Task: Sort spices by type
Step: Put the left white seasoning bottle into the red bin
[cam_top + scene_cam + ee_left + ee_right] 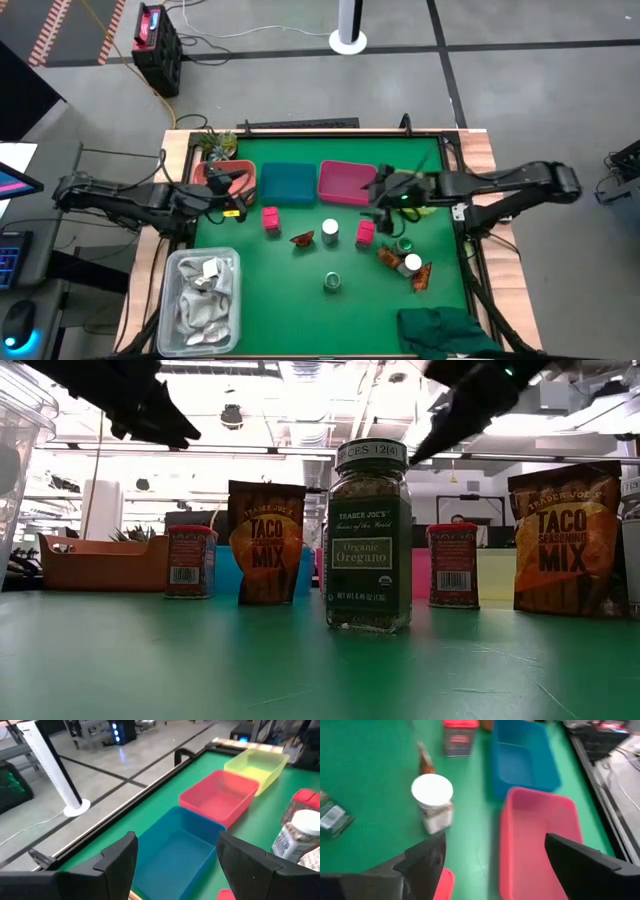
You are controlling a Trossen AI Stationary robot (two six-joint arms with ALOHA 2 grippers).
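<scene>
Spices stand loose on the green mat (pixel 300 300): pink blocks (pixel 270 219) (pixel 365 233), white-capped jars (pixel 330 232) (pixel 411 263), orange-brown foil packets (pixel 302 239) (pixel 390 257) and greenish glass jars (pixel 333 283) (pixel 368 540). Each rests on its base or lies on the mat. My left gripper (pixel 235 192) hangs open in the air near the blue bin (pixel 175 850), holding nothing. Above the pink bin (pixel 535 840), my right gripper (pixel 380 195) is also open with nothing between its fingers.
Along the far edge stand an orange bin (pixel 222 172), the blue bin (pixel 288 183), the pink bin (pixel 345 183) and a yellow bin (pixel 257 762). A clear tub of mostly grey cloth sits near left. A dark green cloth (pixel 445 330) lies near right.
</scene>
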